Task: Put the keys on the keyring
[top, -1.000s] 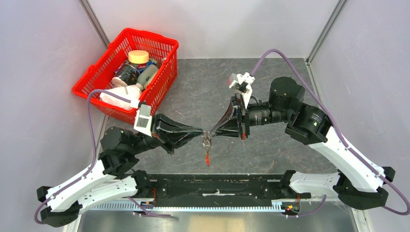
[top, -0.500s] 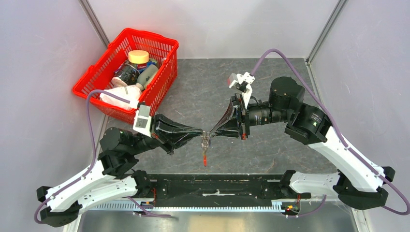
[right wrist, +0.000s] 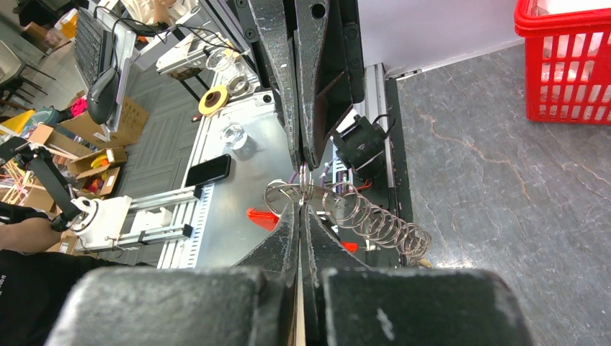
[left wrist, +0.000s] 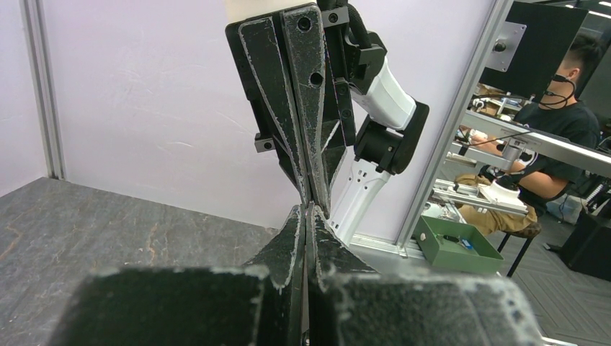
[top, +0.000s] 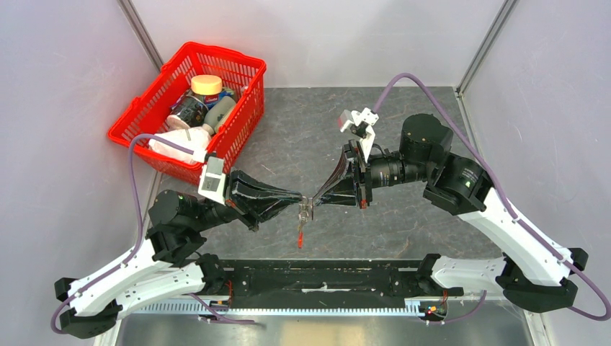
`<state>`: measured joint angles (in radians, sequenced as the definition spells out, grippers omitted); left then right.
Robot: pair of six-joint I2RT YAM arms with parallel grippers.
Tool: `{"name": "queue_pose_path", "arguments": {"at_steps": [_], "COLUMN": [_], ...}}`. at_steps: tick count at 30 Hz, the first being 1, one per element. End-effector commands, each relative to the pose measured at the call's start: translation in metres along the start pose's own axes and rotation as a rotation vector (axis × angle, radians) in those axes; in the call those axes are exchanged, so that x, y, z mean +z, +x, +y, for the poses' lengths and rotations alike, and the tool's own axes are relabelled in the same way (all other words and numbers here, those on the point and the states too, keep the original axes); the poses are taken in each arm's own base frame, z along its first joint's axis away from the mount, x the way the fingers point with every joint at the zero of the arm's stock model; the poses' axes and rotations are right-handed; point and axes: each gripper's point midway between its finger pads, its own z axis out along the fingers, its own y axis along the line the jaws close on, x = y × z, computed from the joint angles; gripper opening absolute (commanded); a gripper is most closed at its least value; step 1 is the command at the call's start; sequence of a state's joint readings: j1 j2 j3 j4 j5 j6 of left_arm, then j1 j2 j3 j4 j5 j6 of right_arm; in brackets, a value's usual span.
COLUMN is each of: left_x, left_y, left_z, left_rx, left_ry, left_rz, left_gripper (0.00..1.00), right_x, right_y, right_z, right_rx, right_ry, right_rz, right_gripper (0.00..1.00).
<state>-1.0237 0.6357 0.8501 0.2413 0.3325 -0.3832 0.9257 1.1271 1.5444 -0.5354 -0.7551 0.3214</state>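
Note:
Both grippers meet tip to tip above the middle of the table. My right gripper is shut on the keyring, a thin wire ring with a coil of further wire loops trailing from it. Its red strap hangs below, above the table. My left gripper is shut. A small metal sliver, apparently a key, pokes from its tips against the ring. In the left wrist view the shut left fingertips touch the right gripper's; the ring is hidden there.
A red basket holding jars and a white cloth stands at the back left. The black rail between the arm bases runs along the near edge. Metal frame posts stand at the back corners.
The red strap has swung a little to the left under the grippers. Both grippers stay shut and tip to tip, with only slight shifts of the wrists.

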Motion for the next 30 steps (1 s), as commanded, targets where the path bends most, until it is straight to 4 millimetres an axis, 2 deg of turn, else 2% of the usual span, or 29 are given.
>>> {"name": "queue_pose_path", "arguments": {"at_steps": [1, 6, 12, 17, 30], "left_x": [0.001, 0.001, 0.001, -0.001, -0.002], "left_y": [-0.03, -0.031, -0.031, -0.031, -0.032], "left_z": [0.004, 0.004, 0.003, 0.003, 0.0], "left_rx": [0.076, 0.077, 0.078, 0.078, 0.07], "left_ry": [-0.038, -0.038, -0.036, -0.037, -0.024], "left_rz": [-0.102, -0.104, -0.105, -0.106, -0.109], "left_gripper": [0.02, 0.02, 0.02, 0.02, 0.02], "right_x": [-0.003, -0.002, -0.004, -0.007, -0.004], "right_y": [0.006, 0.008, 0.002, -0.006, -0.023], "right_z": [0.02, 0.018, 0.02, 0.021, 0.0], "right_rx": [-0.003, 0.006, -0.007, -0.033, -0.12], "right_ry": [-0.094, -0.094, -0.087, -0.07, 0.047], "right_rz": [0.025, 0.022, 0.003, -0.019, -0.02], "right_gripper": [0.02, 0.02, 0.22, 0.31, 0.38]}}
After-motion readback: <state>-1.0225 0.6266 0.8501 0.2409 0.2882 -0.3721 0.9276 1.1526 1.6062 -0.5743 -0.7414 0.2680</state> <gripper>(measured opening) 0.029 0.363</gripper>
